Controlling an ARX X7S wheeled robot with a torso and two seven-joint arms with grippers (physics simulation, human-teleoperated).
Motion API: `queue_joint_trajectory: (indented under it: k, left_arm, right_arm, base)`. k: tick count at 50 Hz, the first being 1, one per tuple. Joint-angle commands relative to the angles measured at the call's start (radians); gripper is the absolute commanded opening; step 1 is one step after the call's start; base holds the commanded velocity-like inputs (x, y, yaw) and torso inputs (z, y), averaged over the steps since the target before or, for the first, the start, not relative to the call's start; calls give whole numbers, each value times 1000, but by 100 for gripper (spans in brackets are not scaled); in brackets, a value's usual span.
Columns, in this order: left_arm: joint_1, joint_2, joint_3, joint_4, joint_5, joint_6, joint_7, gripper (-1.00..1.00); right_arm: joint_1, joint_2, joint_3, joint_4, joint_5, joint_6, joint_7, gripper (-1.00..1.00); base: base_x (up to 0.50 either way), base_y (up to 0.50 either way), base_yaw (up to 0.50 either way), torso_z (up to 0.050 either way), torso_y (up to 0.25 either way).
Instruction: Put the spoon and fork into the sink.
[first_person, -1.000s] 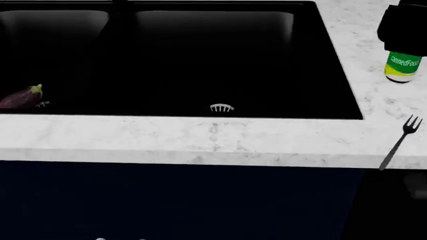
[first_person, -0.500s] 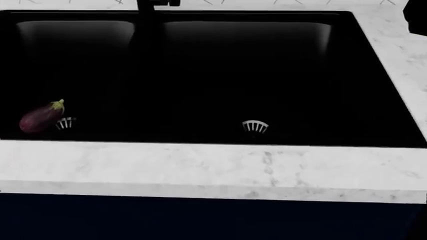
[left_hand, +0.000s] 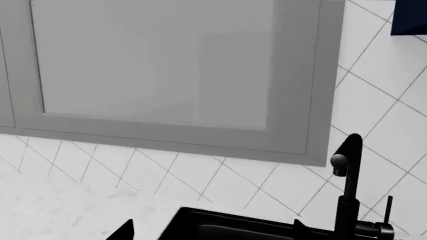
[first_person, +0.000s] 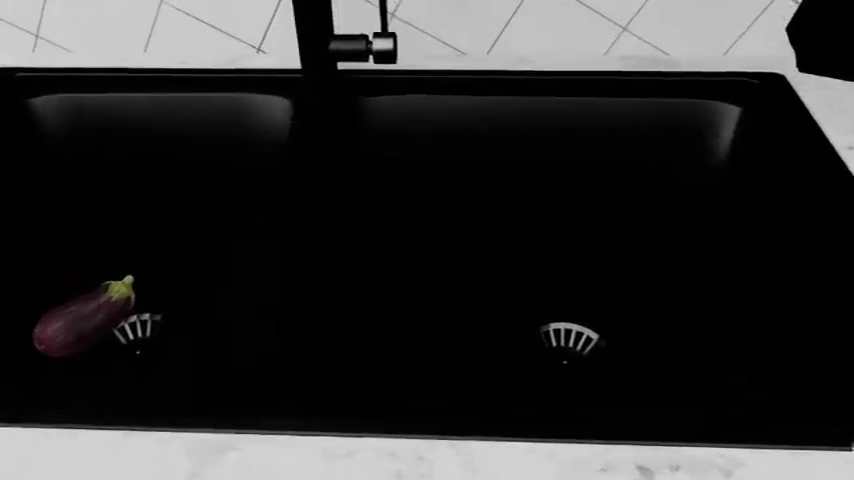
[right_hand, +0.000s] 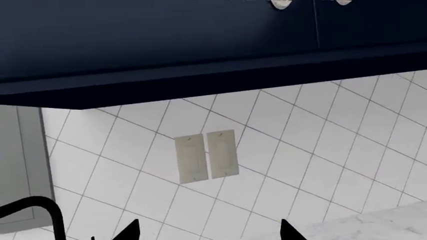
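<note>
Counter edge: a strip of white marbled counter (first_person: 400, 460) is seen nearest the robot in the head view, along the front of the sink.
Sink: the black double-basin sink (first_person: 747, 90) fills almost the whole head view; its far corner is also caught in the left wrist view (left_hand: 220, 227).
Left basin: a purple eggplant (first_person: 80, 318) with a green stem is lying on the floor, just beside the silver drain strainer (first_person: 136, 330) and seemingly touching it.
Right basin: only the second strainer (first_person: 570, 339) is seen on its floor.
Spoon and fork: neither is shown in any of the three views, so their place cannot be told; nothing resembling them is seen in either basin.
Faucet: the black faucet (first_person: 320, 40) is mounted at the far rim between the basins; in the left wrist view (left_hand: 347, 190) it is seen standing tall against the wall.
Left gripper: only two dark fingertips (left_hand: 123, 231) are seen at the frame edge, held well apart, with nothing between them.
Right gripper: two dark fingertips (right_hand: 127, 231) are likewise seen apart, with nothing gripped.
Far wall: white diagonal tiles (right_hand: 300, 150) are shown, with a grey double wall plate (right_hand: 207, 156), a grey framed window (left_hand: 167, 75), and dark blue upper cabinets (right_hand: 167, 35) above.
</note>
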Motion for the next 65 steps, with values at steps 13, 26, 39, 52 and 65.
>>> queue_joint_trajectory:
  k: [13, 26, 39, 52, 65]
  left_arm:
    - [-6, 20, -14, 2, 0, -13, 5, 100]
    - [13, 22, -22, -2, -8, -5, -2, 100]
    - [30, 20, -9, -31, -8, 35, 2, 100]
    - [49, 16, 0, -50, -8, 61, 4, 100]
    - [50, 14, 16, -59, -7, 70, -2, 100]
  right_arm:
    - [-23, -6, 45, -13, -2, -47, -38, 100]
    - [-40, 65, -4, 7, 125, -61, 94, 100]
    - [-426, 528, 277, -55, 536, -228, 370, 100]
    - [-1396, 539, 1395, 57, 698, -62, 370, 100]
    - [-1605, 505, 1715, 217, 658, 134, 346, 100]
  base:
    - [500, 19, 0, 0, 1]
    - [213, -13, 0, 0, 2]
    - [0, 0, 0, 0, 0]
    - [0, 0, 0, 0, 0]
    - [0, 0, 0, 0, 0]
